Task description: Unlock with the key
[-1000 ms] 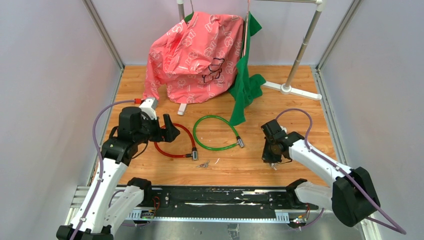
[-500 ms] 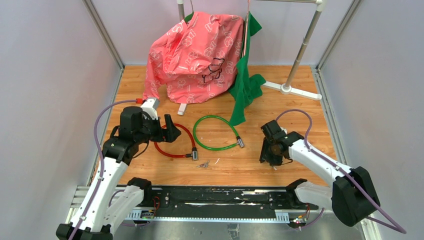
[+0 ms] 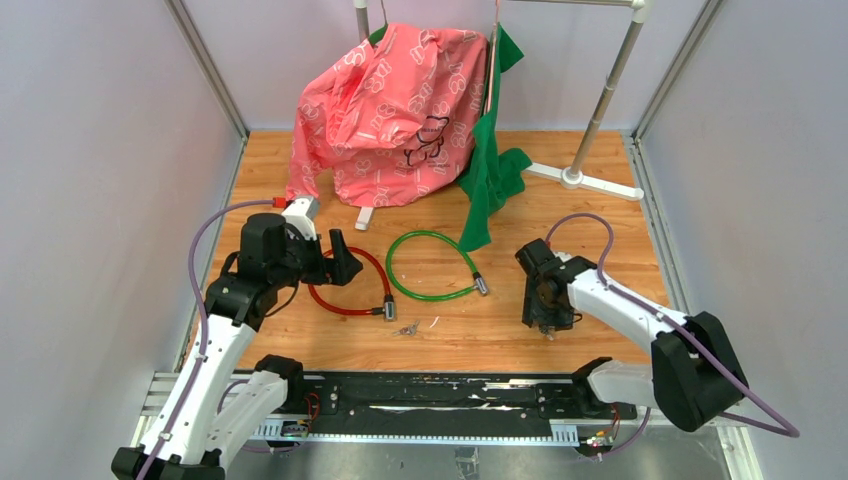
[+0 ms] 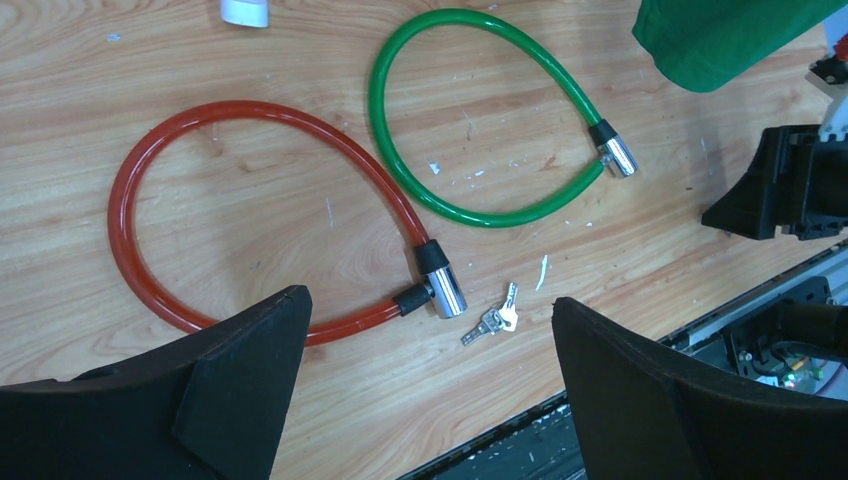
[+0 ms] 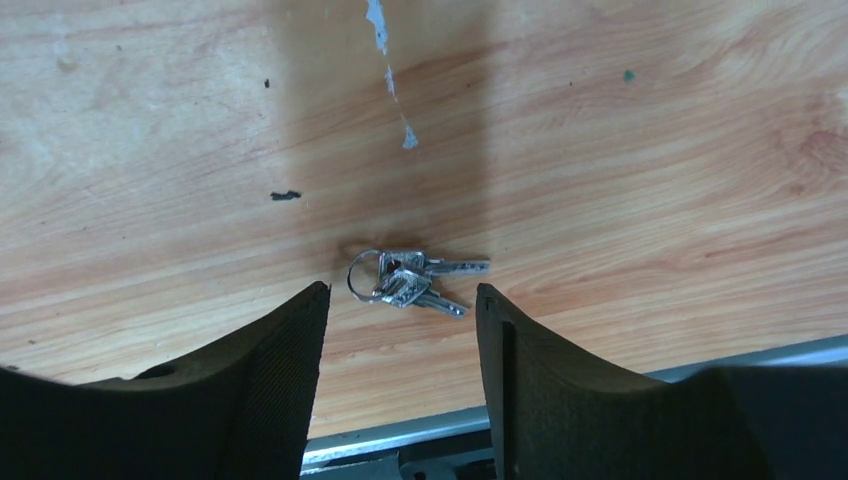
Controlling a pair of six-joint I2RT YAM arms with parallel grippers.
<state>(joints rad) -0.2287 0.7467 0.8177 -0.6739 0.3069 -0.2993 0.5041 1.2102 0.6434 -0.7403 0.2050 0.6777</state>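
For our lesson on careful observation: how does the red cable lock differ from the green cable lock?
The red lock is red, the green lock green. The red lock lies left, partly under the left tool; the green lock lies right, uncovered, near the green cloth. Some keys lie beside the red lock's barrel; none beside the green lock's. Both are looped cables with silver barrels, flat on the wooden table.

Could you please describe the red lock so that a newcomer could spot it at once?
In front of the big pink bag at the back, two cable loops lie side by side on the wood. The red lock is the left one, with a small key bunch beside its silver barrel. Its neighbour, the green lock, differs in colour and has no keys beside it.
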